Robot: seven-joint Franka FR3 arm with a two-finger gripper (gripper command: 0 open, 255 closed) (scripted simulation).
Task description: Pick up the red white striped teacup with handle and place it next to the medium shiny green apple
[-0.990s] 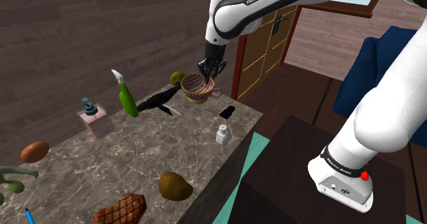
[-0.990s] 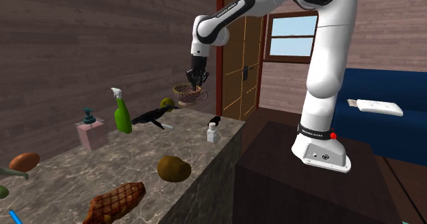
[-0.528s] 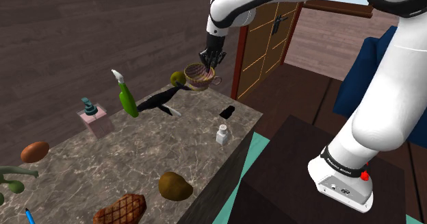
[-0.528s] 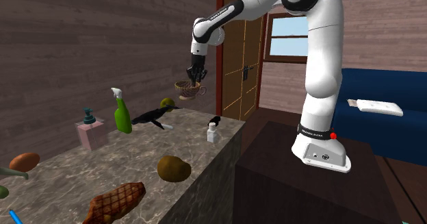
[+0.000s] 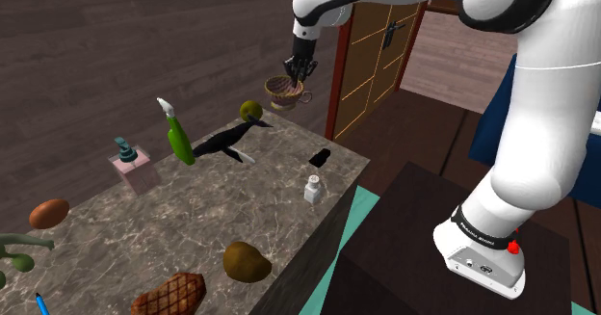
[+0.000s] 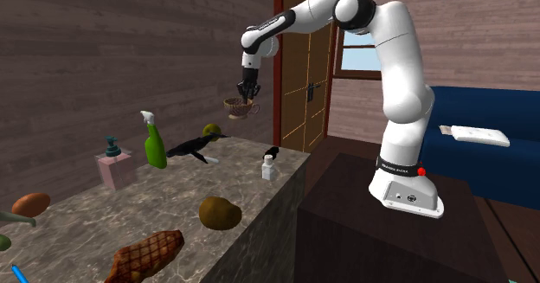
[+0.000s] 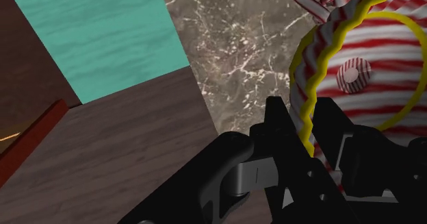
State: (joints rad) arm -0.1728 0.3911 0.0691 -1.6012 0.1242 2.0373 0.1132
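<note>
Red-and-white striped teacup (image 5: 287,91) hangs directly under the pincer (image 5: 299,69), in the air, well above the marbled counter (image 5: 222,202). Pincer is clamped on the cup's yellow rim. In the wrist view one of the fingers (image 7: 279,130) is outside the wall and the other inside, with the rim pinched between them. Green apple (image 5: 251,110) sits on the counter below the pincer, off to the shoulder view's left of it. A black whale figure (image 5: 227,142) lies just beside the apple, on its far side from the pincer.

Risks as I see them:
- Grip is a thin-wall pinch at one edge, so the cup's weight hangs off-centre. A fast swing or hard stop could pivot it in the jaws or slip it out.
- Descent too close to the apple: cup body nudges it, and a round apple likely rolls.
- Overshoot past the apple hits the whale.
- Letting go with the base tilted or short of the counter: cup tips or drops.
</note>
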